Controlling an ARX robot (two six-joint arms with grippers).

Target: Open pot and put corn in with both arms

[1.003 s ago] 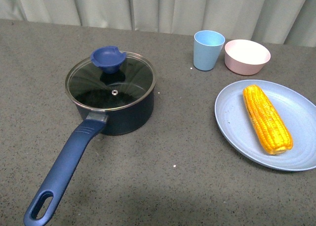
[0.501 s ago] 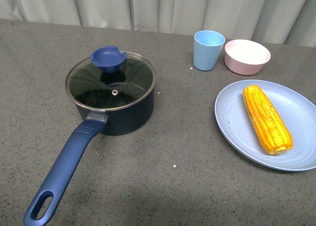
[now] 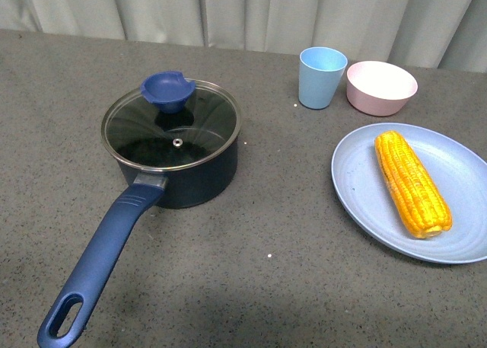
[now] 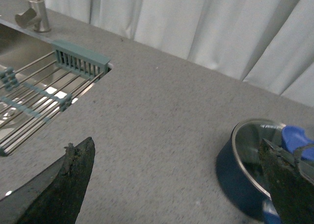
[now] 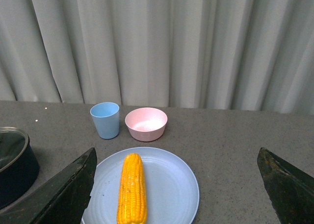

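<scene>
Pot (image 3: 171,158) sits lidded toward the worktop's (image 3: 289,234) left edge; glass lid (image 3: 190,131) looks slick, so take the blue knob (image 3: 167,91). Corn (image 3: 411,182), likely stiff and light, lies near the right edge. Left hand (image 4: 174,148), right hand (image 5: 176,153): wide, empty.

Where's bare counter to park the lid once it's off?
Bare counter lies between the pot and the plate, and nearer the robot, right of the pot handle. Far right is crowded: cup, bowl, plate with corn.
</scene>
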